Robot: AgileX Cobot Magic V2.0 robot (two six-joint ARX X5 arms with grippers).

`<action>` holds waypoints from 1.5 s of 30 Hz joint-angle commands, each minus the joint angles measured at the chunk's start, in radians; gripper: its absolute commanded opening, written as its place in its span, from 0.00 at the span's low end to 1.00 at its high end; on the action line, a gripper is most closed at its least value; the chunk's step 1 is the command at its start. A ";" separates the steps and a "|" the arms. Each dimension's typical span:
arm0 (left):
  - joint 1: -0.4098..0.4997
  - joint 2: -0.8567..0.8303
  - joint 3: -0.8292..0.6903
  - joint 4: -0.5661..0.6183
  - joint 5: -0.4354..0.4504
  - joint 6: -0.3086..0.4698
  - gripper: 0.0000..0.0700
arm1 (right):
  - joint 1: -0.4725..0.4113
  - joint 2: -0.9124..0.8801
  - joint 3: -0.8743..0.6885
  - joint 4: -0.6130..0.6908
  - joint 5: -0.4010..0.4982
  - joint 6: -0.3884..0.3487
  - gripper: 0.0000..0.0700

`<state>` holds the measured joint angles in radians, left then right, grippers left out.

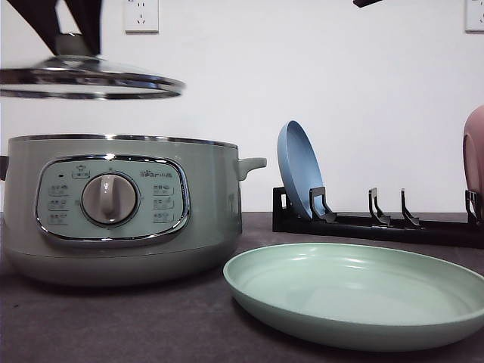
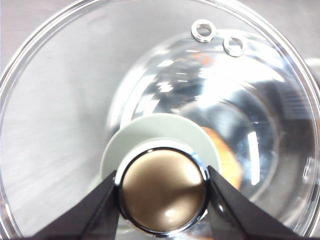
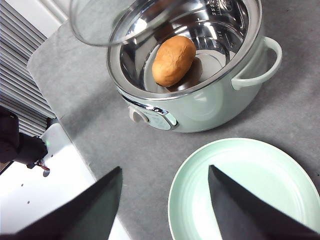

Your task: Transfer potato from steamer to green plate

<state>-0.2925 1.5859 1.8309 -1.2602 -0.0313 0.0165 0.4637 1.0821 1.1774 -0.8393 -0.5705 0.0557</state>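
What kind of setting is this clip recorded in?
Probably a staged kitchen-style tabletop in a lab, not a real kitchen: an electric steamer and green plate sit on a grey mat before a bare white wall, with a black dish rack behind.

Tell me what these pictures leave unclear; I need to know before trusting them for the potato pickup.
- Potato: in the front view the steamer wall hides it; in the left wrist view it is an orange blur through the glass lid.
- Pink plate: front view, cut off by the frame edge.
- Right gripper: right wrist view, finger bases cut off by the edge.
- Panel labels: front view, too small.
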 commanded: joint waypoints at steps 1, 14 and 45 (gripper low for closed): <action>0.021 -0.026 0.027 0.021 -0.008 0.002 0.00 | 0.005 0.009 0.016 0.010 0.002 0.010 0.49; 0.228 -0.074 0.027 -0.031 -0.030 0.018 0.00 | 0.005 0.015 0.017 0.032 0.003 0.042 0.49; 0.333 -0.074 0.027 -0.032 -0.030 0.025 0.00 | 0.308 0.832 0.813 -0.068 0.282 0.077 0.73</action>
<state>0.0383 1.5173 1.8305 -1.3198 -0.0566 0.0360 0.7574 1.8804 1.9605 -0.9088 -0.2947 0.1284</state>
